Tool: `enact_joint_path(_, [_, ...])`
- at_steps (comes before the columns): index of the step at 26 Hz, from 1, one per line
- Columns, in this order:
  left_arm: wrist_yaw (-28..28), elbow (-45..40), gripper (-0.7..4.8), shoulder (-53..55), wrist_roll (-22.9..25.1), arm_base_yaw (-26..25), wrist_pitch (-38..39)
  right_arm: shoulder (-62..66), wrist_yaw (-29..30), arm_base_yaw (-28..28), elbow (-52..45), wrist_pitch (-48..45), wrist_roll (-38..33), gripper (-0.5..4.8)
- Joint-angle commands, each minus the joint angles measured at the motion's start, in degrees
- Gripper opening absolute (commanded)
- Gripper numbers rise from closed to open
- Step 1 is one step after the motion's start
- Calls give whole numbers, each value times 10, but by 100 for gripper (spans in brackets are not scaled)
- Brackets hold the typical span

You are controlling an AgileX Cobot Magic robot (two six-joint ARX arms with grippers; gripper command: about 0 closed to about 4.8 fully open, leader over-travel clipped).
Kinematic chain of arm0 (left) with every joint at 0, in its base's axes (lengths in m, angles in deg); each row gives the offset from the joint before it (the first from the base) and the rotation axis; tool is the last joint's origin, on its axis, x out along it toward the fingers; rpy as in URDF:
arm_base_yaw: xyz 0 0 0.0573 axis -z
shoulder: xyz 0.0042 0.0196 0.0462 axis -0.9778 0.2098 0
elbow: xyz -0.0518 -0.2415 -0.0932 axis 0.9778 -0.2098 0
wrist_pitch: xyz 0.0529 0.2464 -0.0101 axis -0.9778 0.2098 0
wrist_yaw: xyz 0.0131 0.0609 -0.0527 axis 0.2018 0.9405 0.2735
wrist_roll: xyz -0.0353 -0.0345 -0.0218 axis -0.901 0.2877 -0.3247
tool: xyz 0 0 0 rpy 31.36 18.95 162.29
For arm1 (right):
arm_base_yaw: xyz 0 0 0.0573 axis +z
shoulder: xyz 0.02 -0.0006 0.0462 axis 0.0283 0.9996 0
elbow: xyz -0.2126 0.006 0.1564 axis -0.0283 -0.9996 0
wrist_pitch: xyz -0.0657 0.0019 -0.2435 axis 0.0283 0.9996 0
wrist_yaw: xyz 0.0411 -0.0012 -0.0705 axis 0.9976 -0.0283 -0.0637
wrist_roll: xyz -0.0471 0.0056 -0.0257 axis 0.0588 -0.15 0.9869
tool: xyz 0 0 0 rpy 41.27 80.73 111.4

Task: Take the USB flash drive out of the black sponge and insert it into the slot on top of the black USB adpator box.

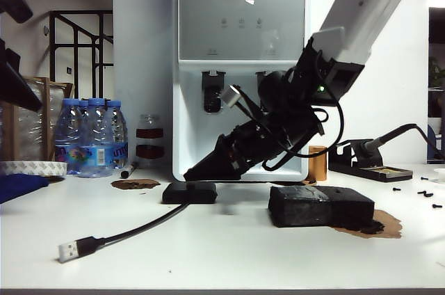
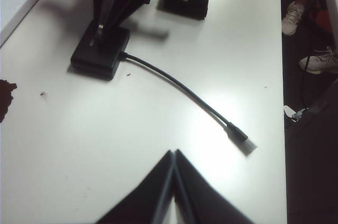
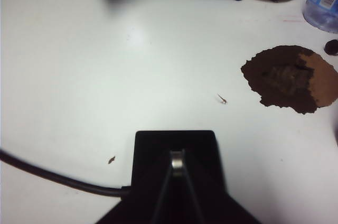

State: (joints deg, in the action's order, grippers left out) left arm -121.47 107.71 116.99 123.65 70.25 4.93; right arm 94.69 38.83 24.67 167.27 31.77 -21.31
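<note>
Right gripper (image 3: 178,170): fingers pressed together on the USB flash drive (image 3: 178,161); the silvery stick shows between the 2 fingertips, right over the top face of the black USB adpator box (image 3: 176,152). In the exterior view this gripper (image 1: 197,171) comes down at a slant from the upper right, its tip just above the box (image 1: 189,192).
Left gripper (image 2: 174,156): 2 dark fingers meet at a point with no gap between them, pinching nothing; it hangs above bare table, well apart from the box. It can be made out at the left edge of the exterior view, partly cut off.
USB flash drive: upright in the right gripper, lower end at the box top in the left wrist view (image 2: 99,34). Whether it has entered the slot cannot be told; the slot itself is hidden by the fingers.
Black USB adpator box: flat on the white table (image 1: 222,253), in front of the water dispenser (image 1: 240,65); seen in the left wrist view (image 2: 100,52).
Cable (image 2: 177,84): runs from the box side in a curve to a silver plug (image 1: 68,250) lying on the table.
Black sponge (image 1: 320,206): lies beside the box, apart from it, partly on a brown patch (image 1: 382,224).
Background: 1 pack of water bottles (image 1: 90,135) at left, soldering iron stand (image 1: 368,163) at right.
</note>
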Motion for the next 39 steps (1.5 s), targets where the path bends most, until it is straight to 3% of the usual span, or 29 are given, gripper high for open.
enact_joint_path(1, [-1,2,-4,-1,-2,0,0,35,-99,23,-29,167,-16,-4])
enact_joint_path(10, [4,1,-4,0,-2,0,0,38,-99,30,-30,165,-16,-1])
enact_joint_path(14, [11,1,-4,6,-2,0,0,38,-95,30,-29,147,-16,120])
enact_joint_path(17, [12,1,-4,12,-2,-1,-3,37,-80,29,-30,139,-17,264])
enact_joint_path(18, [12,1,-4,12,-2,-1,-3,36,-74,29,-30,137,-20,285])
enact_joint_path(23, [11,1,-4,16,-2,-2,-9,25,-61,24,-30,131,-22,297])
enact_joint_path(26, [9,2,-4,16,-2,-2,-9,0,-42,12,-30,132,-34,337])
enact_joint_path(39, [3,2,-4,16,0,-4,-9,-178,-49,-42,-31,170,-57,338])
